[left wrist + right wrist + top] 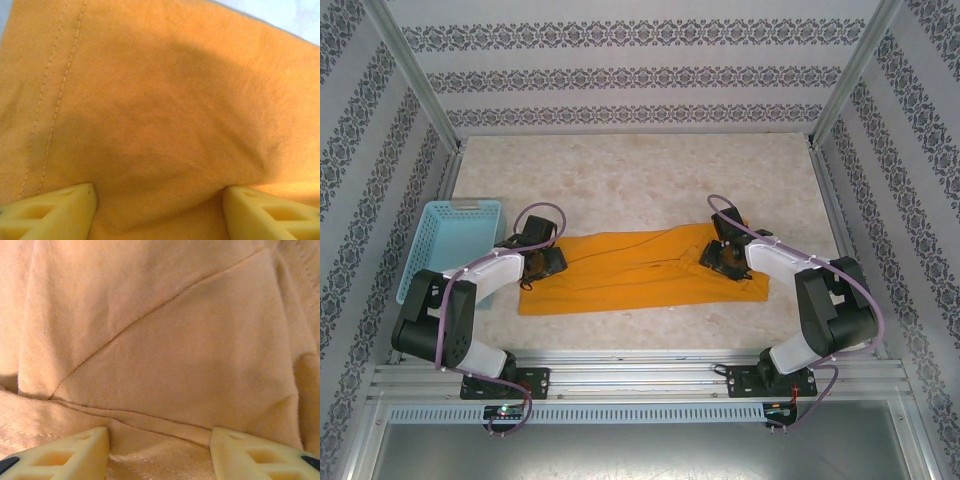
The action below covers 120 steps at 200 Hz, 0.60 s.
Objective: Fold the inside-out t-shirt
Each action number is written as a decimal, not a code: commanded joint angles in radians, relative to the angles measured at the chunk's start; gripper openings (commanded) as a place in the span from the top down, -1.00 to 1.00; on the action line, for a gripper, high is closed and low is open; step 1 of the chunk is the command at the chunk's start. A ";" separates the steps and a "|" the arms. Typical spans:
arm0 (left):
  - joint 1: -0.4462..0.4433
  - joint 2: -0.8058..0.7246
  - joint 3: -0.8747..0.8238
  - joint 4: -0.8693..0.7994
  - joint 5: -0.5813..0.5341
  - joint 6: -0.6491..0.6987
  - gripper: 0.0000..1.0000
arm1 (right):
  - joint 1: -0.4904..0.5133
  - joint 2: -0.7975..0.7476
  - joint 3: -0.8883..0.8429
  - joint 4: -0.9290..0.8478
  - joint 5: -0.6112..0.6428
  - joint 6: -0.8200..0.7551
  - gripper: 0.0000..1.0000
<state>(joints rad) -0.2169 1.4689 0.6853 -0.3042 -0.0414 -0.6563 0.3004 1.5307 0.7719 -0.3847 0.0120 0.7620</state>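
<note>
The right pincer [160, 456], jaws spread, hangs over the creased orange t-shirt [175, 355].

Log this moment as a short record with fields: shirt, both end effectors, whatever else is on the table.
t-shirt: orange, lying flat as a wide band across the table, stitching visible
left end effector: open, low over the shirt's left end
right end effector: open, low over the shirt's right end, by a seam
basket: light blue, on the table left of the shirt
</note>
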 commanded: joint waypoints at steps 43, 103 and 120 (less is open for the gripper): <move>0.029 -0.036 -0.051 -0.001 -0.025 -0.005 -0.49 | -0.069 -0.002 0.018 -0.035 0.059 -0.042 -0.19; -0.023 -0.093 0.001 -0.009 0.018 0.045 -0.60 | -0.125 -0.124 0.052 -0.194 0.092 -0.269 -0.86; -0.024 -0.086 -0.002 0.000 0.015 0.039 -0.61 | -0.147 -0.090 0.062 -0.208 0.092 -0.290 -0.89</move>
<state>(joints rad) -0.2291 1.3960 0.6628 -0.2840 -0.0181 -0.6384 0.1841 1.4166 0.8062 -0.5079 0.0612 0.5591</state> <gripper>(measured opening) 0.803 0.938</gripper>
